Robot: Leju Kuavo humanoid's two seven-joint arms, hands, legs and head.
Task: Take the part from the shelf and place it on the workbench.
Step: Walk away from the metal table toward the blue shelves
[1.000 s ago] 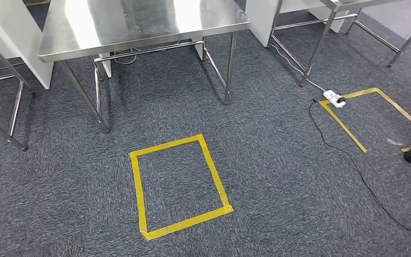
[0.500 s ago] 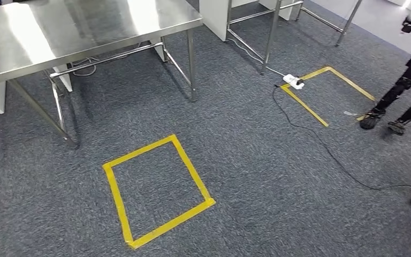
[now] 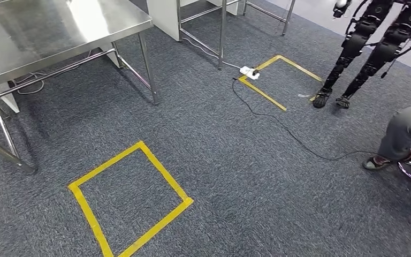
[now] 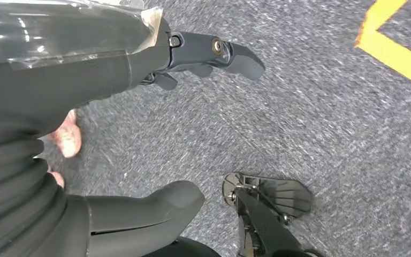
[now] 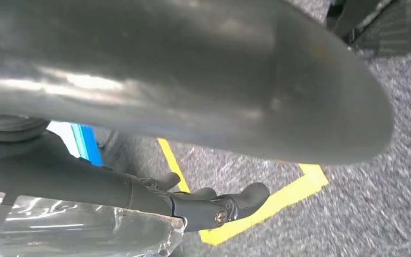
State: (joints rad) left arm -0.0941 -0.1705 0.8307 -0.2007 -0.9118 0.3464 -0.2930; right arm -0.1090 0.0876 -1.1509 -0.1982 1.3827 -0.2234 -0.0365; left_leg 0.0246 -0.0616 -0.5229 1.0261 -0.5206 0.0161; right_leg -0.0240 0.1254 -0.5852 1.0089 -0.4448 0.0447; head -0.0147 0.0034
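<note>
- Head view: you are looking down at grey carpet. The steel bench (image 3: 59, 27) sits ahead and to your left, its top bare where you can see it. A yellow tape square (image 3: 131, 201) lies on the floor just in front of it, a second tape outline (image 3: 278, 80) further right with a white power strip (image 3: 249, 71) and black cable (image 3: 299, 139). Another robot's legs (image 3: 361, 53) stand at the far right; a seated person's leg (image 3: 401, 134) is nearer. I see no shelf here.
- Left wrist view: the left hand (image 4: 139, 112) hangs over the carpet, thumb and fingers apart, clear plastic wrap on the hand itself. The fingers grip nothing.
- Right wrist view: the right hand (image 5: 155, 198) also hangs low, fingers open, the same kind of clear wrap (image 5: 69, 230) on the hand itself; it grips nothing.
- Judgement: the bench lies left of both hands, so the left arm is nearer; you are turning right.
</note>
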